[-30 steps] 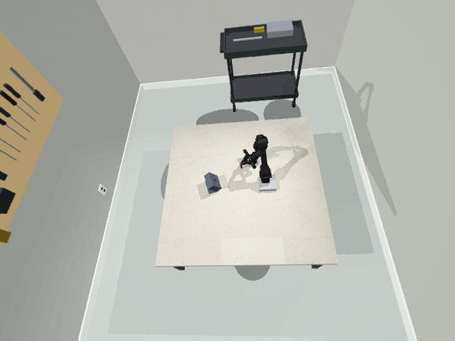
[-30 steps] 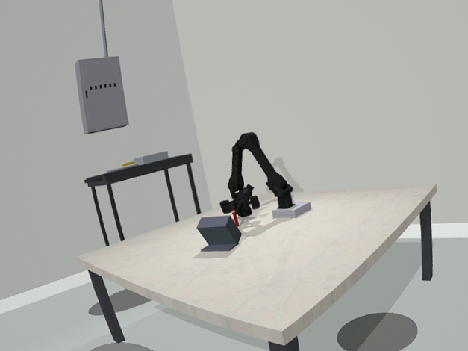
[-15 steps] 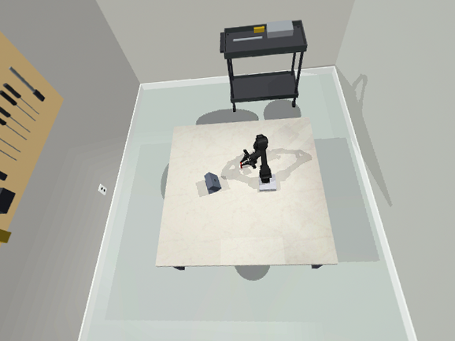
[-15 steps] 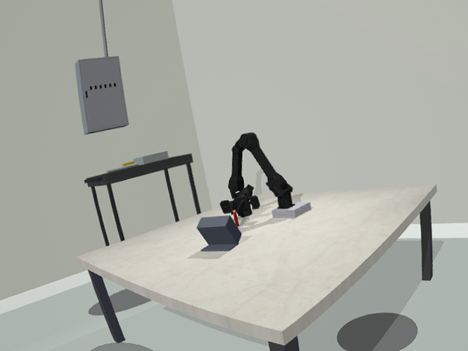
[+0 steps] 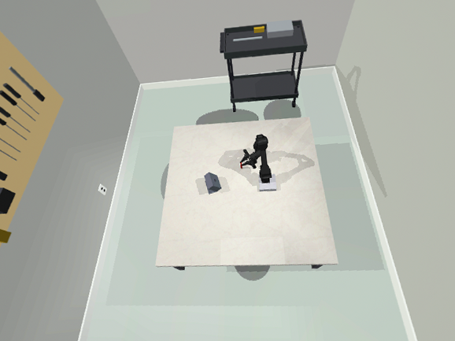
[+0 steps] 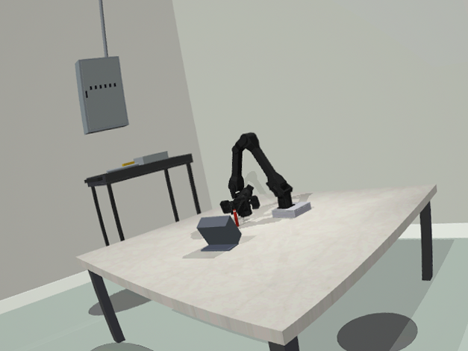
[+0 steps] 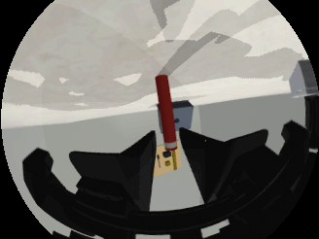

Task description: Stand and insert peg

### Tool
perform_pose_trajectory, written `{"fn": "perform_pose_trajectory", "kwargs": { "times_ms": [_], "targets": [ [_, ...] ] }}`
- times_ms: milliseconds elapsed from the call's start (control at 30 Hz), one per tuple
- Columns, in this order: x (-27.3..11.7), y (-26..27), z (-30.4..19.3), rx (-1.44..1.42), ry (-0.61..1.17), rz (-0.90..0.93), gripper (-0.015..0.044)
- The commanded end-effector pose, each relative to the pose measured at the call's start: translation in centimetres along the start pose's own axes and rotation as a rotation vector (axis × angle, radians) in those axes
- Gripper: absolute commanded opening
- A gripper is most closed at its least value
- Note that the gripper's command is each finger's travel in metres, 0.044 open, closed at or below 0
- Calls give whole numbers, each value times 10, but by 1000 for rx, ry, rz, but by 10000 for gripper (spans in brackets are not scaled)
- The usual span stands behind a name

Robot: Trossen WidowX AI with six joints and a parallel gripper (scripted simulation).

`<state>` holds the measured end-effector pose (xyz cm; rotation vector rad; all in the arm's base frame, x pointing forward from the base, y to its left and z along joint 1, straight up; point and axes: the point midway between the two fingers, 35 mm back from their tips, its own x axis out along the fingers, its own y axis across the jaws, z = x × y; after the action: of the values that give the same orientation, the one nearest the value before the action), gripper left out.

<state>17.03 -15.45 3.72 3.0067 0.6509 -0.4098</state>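
Observation:
The red peg (image 6: 236,219) (image 7: 165,104) stands on the table (image 5: 192,231) (image 6: 316,249), close to upright, with its plain end down and its white band near the top. My gripper (image 7: 167,133) is open a little, its fingertips on either side of the peg's upper part, with narrow gaps showing in the wrist view. The sloped panel (image 5: 210,183) (image 6: 224,232) (image 7: 186,110) stands apart from the peg, farther from the robot base. Its hole (image 5: 214,180) (image 7: 177,120) shows as a dark spot and is empty.
The pale robot base (image 5: 267,186) (image 6: 293,210) stands on the table. A dark cart (image 5: 265,46) (image 6: 146,170) stands beyond the table. A tool board (image 5: 12,123) hangs on the wall at the left in the top view.

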Motion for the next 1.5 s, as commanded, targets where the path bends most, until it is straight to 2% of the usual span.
{"fn": "perform_pose_trajectory", "kwargs": {
  "times_ms": [0,100,500,767,1000,1200,1467],
  "targets": [
    [0,0,0,0,0,0,130],
    [0,0,0,0,0,0,130],
    [0,0,0,0,0,0,440],
    [-3,2,-7,-7,-7,1,440],
    [-27,8,-87,-54,-57,33,440],
    [-42,-7,-154,-40,-45,87,440],
    [-36,-13,-150,-20,-102,30,440]
  ]
}}
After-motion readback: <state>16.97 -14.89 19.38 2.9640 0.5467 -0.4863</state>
